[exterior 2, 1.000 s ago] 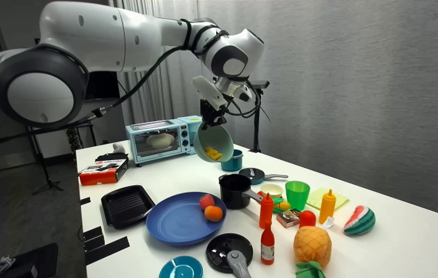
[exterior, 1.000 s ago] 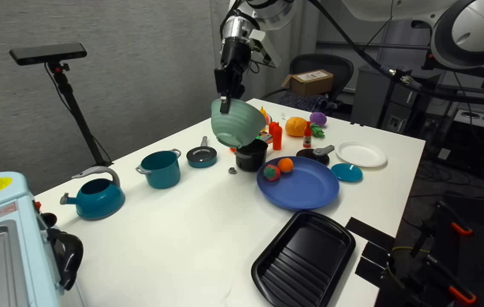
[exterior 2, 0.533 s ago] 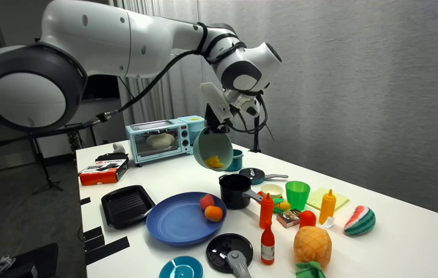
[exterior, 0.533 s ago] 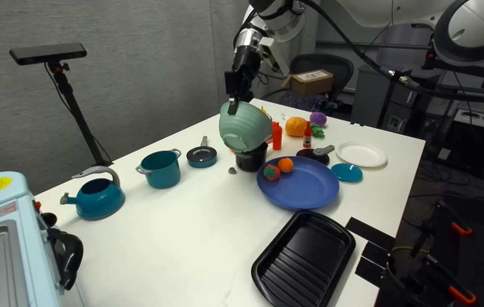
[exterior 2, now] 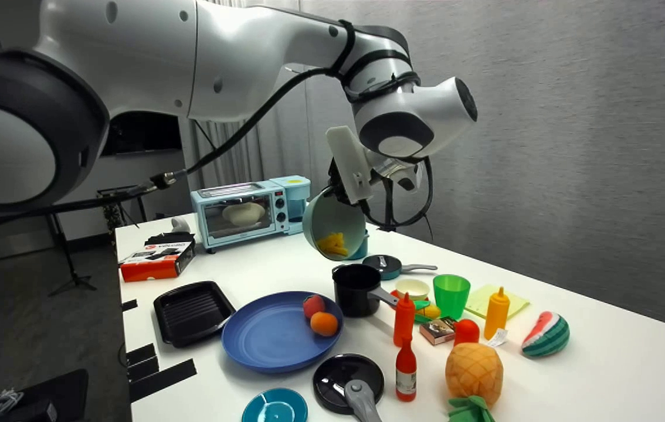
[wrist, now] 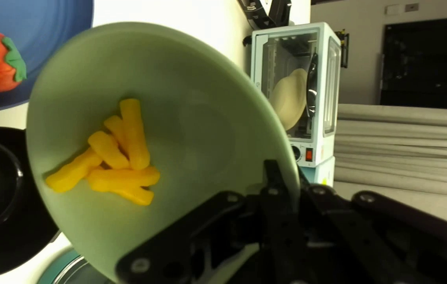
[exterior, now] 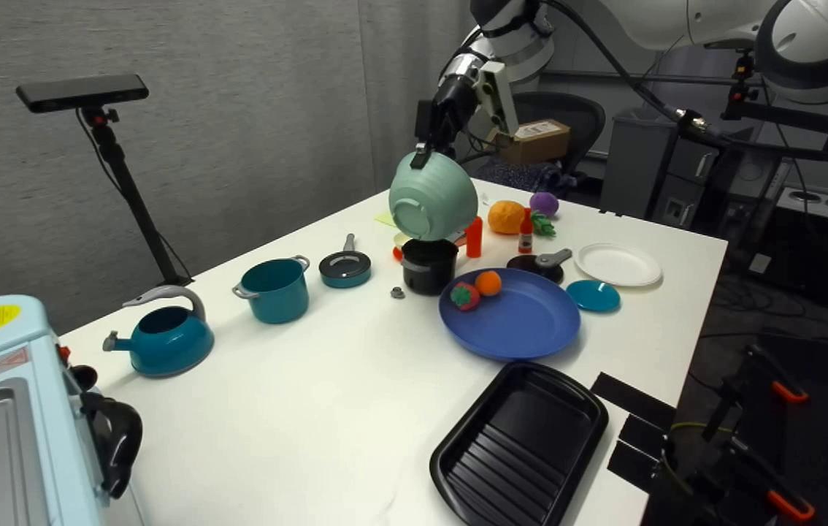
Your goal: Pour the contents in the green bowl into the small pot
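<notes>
My gripper is clamped on the rim of the green bowl, one finger inside the wall and one outside, so the jaws pinch the rim between them. The bowl hangs tipped below the jaws, its mouth slanting downward. In my wrist view the yellow bits lie in the bowl, heaped against its low wall, across from the fingertips. In both exterior views the black pot stands upright on the white table beneath the jaws. The wrist view shows a small yellow patch within that pot's dark outline, at the frame edge; I cannot tell whether it is one of the bits. Lower than the jaws and to their right in an exterior view sits the blue plate, with a strawberry and an orange on it; lower and to their left are the teal pot and, farther out, the kettle.
</notes>
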Robot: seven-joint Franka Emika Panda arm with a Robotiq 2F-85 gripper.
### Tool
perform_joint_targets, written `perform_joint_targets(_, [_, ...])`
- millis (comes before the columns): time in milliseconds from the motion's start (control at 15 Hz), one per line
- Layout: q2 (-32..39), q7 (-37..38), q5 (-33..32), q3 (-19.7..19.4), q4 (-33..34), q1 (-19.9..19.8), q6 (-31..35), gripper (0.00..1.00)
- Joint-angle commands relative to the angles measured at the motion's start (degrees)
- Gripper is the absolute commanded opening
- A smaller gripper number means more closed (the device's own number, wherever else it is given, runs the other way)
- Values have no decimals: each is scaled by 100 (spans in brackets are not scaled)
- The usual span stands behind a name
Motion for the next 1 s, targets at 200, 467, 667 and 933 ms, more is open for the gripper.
perform_joint_targets(200, [-188,-971,1214,534,-1006,-735,28,2])
perform_joint_targets(467, [-285,-1448,2358,-100,-1288,-509,-220,2])
perform_joint_targets(667, [-331,-1641,2978,-302,-1496,-430,-226,2])
perform_joint_targets(933, [-520,-1549,3407,-650,-1713,-193,-205,2])
